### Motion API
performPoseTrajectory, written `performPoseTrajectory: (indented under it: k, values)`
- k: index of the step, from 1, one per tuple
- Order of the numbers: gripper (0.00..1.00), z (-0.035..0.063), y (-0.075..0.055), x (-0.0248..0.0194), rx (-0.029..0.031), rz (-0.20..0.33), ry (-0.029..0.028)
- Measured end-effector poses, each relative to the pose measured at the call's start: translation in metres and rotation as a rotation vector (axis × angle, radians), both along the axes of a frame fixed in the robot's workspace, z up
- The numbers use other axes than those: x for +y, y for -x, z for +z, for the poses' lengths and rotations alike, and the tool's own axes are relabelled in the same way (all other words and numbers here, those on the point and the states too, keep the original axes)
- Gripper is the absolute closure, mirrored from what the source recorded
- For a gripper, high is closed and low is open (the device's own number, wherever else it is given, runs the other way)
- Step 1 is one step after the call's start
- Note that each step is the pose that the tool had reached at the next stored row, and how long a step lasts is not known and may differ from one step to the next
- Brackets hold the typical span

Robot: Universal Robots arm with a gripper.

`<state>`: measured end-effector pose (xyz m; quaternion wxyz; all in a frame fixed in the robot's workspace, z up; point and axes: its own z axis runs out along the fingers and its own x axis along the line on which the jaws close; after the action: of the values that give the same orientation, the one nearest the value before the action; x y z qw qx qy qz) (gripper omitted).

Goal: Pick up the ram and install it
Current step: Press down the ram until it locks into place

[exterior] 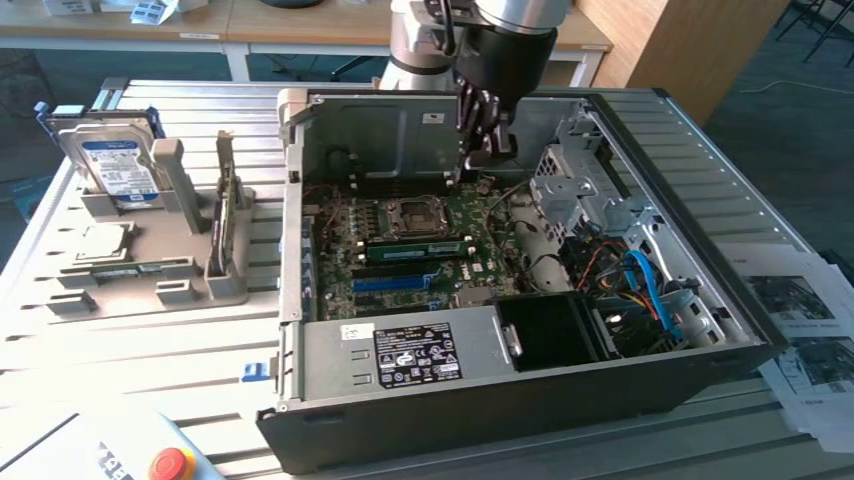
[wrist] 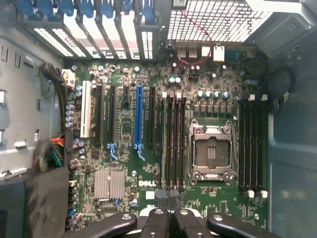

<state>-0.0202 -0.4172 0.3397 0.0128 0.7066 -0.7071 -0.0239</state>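
Observation:
The ram is a long green stick standing in a memory slot beside the empty CPU socket on the motherboard, inside the open computer case. My gripper hangs above the back of the board, raised clear of the ram, with nothing in it. In the wrist view the gripper has its dark fingertips pressed together, shut, over the row of memory slots next to the CPU socket.
On the exterior view's left a grey rack holds a silver hard drive, a dark expansion card and a CPU chip. A drive cage and blue cables crowd the case's right side. A red button sits at the near table edge.

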Motion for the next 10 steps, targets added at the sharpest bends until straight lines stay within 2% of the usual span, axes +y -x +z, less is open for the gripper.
performPoseTrajectory:
  k: [6,8,10]
  values:
    - [0.90,0.0000,-0.0041,-0.0002,-0.0004,0.005,-0.0001]
    - [0.90,0.0000,-0.0042,-0.0002,-0.0047,0.008,-0.0002]
    - [0.90,0.0000,-0.0041,-0.0002,-0.0123,0.013,-0.0001]
